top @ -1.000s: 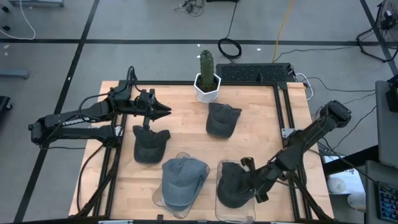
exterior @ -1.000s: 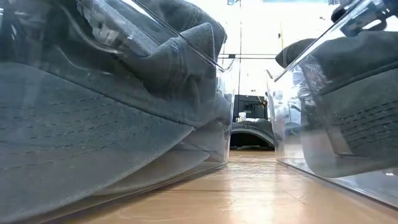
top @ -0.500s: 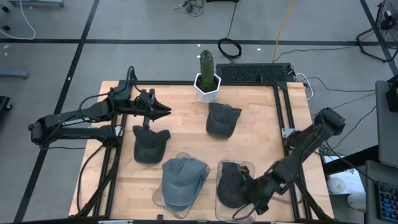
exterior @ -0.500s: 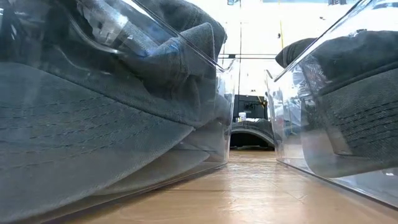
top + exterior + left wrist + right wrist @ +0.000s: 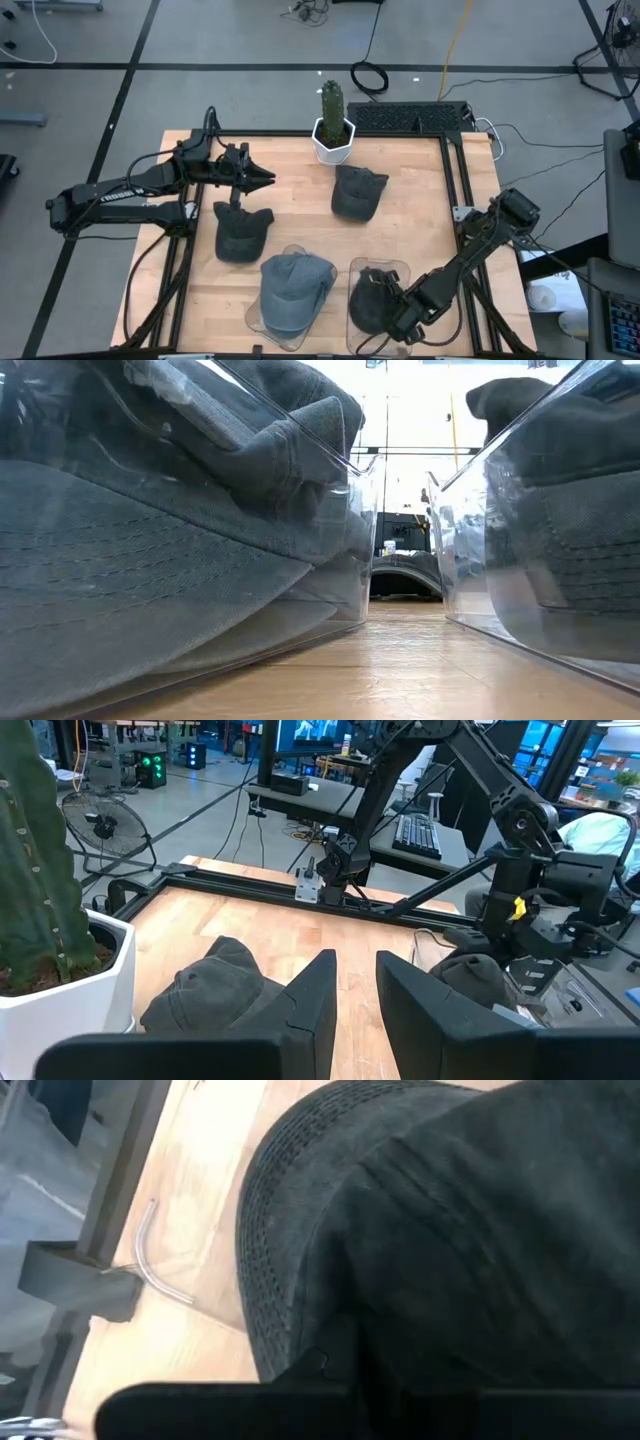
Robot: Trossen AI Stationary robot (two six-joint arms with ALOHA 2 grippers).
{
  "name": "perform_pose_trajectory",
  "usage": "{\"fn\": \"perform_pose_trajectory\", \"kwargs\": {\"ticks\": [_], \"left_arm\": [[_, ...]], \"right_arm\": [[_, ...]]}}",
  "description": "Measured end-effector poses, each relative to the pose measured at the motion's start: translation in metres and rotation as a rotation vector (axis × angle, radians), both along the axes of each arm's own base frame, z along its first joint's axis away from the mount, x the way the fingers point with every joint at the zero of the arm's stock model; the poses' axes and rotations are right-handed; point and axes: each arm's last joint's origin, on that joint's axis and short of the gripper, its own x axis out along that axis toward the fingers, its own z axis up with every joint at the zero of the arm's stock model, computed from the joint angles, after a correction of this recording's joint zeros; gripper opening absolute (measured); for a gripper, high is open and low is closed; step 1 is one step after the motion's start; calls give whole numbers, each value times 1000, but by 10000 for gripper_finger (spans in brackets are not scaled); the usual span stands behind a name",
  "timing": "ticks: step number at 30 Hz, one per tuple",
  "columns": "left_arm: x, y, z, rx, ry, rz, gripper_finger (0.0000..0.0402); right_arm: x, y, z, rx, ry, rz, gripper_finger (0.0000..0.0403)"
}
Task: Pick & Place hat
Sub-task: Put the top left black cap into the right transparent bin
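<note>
A dark hat [image 5: 368, 296] lies bunched in a clear tray [image 5: 352, 268] at the table's near right. My right gripper [image 5: 394, 312] is over its right side, pointing steeply down and shut on it. In the low view this hat [image 5: 560, 510] fills the tray's wall [image 5: 462, 560]. A blue-grey hat [image 5: 295, 288] rests in a second clear tray [image 5: 250, 318] to its left. Two more dark hats [image 5: 242, 232] [image 5: 357, 192] lie crown up on the bare wood. My left gripper [image 5: 268, 178] hangs open at the far left, above the table, with nothing between its fingers [image 5: 318, 982]. My right gripper comes at the dark hat from above, slanting toward the table's near left. Its shut fingers [image 5: 335, 1365] meet the crown cloth [image 5: 420, 1280] beside the stitched brim [image 5: 272, 1230]. The gripper hides the place of contact. The hat sits crumpled in the tray.
A cactus in a white pot [image 5: 333, 128] stands at the far edge's middle. A black metal frame [image 5: 455, 190] runs along the table's sides. Bare wood [image 5: 410, 220] lies between the far hats and the trays.
My right gripper has gone down and toward the table's near left, tipping more steeply downward, still shut. The dark hat under it has bunched toward the tray's left side, and part of it now stands higher in the tray.
</note>
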Motion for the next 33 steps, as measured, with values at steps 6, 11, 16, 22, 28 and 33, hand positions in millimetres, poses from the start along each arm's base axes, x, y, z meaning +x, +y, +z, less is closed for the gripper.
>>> {"fn": "perform_pose_trajectory", "kwargs": {"ticks": [6,11,16,22,28,33], "left_arm": [[0,0,0,0,0,0,82],[0,0,0,0,0,0,81],[0,0,0,0,0,0,83],[0,0,0,0,0,0,82],[0,0,0,0,0,0,81],[0,0,0,0,0,0,83]], "right_arm": [[2,-9,-14,28,28,44,0],[1,-19,-21,-19,45,20,0],[-4,-21,6,-40,-29,1,0],[-13,-20,39,19,-182,11,0],[-20,-21,56,89,-222,-5,0],[-14,-4,34,131,-154,31,0]]}}
